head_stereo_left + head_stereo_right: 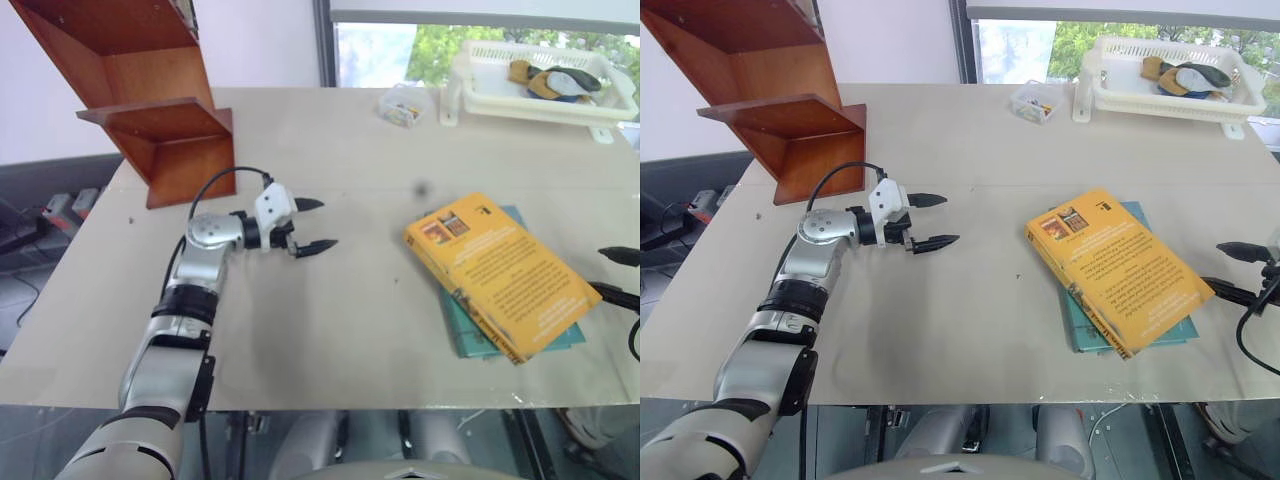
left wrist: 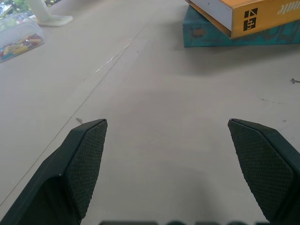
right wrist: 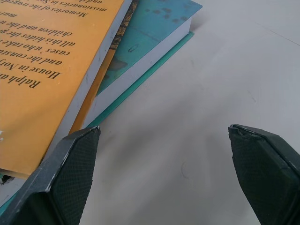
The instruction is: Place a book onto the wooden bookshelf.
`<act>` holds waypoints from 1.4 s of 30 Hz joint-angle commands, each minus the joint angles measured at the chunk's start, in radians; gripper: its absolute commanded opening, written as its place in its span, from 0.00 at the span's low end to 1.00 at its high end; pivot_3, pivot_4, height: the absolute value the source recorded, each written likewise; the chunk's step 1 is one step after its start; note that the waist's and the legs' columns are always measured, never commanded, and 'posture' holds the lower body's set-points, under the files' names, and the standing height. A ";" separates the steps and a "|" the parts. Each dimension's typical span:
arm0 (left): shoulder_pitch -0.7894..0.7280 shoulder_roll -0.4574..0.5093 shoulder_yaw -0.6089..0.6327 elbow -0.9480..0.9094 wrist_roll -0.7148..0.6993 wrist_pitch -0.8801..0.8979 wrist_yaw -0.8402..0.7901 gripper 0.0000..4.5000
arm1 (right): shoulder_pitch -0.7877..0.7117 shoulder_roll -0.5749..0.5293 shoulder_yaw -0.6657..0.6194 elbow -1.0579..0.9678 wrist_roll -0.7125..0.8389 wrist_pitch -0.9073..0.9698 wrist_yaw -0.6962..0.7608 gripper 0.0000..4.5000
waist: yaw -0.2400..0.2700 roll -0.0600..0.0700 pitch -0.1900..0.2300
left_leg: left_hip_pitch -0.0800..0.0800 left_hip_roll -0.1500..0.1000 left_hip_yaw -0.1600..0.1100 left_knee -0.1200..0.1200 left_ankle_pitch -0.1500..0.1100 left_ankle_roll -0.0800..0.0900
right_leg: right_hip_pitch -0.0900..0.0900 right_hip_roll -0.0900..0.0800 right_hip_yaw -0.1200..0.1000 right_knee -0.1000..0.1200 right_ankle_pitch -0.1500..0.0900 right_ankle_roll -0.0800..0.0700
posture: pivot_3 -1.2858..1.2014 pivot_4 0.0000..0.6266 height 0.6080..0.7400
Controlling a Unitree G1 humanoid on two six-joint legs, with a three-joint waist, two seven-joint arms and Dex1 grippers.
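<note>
Showing in wrist cam: book spine.

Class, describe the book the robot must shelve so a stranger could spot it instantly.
Start at the beige table and look toward its right side, where two books are stacked. The book lies on top: thick, yellow-orange, with dark text, unlike the thinner teal book beneath it.

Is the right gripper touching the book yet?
Apart. In the right wrist view the right gripper is open, bare table between its fingers, and the book lies beyond the fingertip with a gap.
</note>
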 commanded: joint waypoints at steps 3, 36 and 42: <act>-0.025 0.012 0.011 0.004 -0.002 -0.019 0.009 0.99 | -0.011 -0.034 -0.016 -0.005 0.001 -0.006 0.009 1.00 | 0.000 0.000 0.000 | 0.000 0.000 0.000 0.000 0.000 0.000 | 0.000 0.000 0.000 0.000 0.000 0.000 | 0.52 0.24 0.69; -0.023 0.013 0.012 0.002 -0.007 -0.028 0.011 0.99 | -0.009 -0.044 -0.022 0.003 -0.008 -0.006 0.004 1.00 | 0.000 0.000 0.000 | 0.000 0.000 0.000 0.000 0.000 0.000 | 0.000 0.000 0.000 0.000 0.000 0.000 | 0.52 0.24 0.69; -0.004 0.006 0.044 -0.051 -0.072 -0.051 -0.034 0.99 | 0.022 -0.056 -0.046 0.022 -0.028 -0.034 -0.130 1.00 | 0.000 0.000 0.000 | 0.000 0.000 0.000 0.000 0.000 0.000 | 0.000 0.000 0.000 0.000 0.000 0.000 | 0.52 0.24 0.69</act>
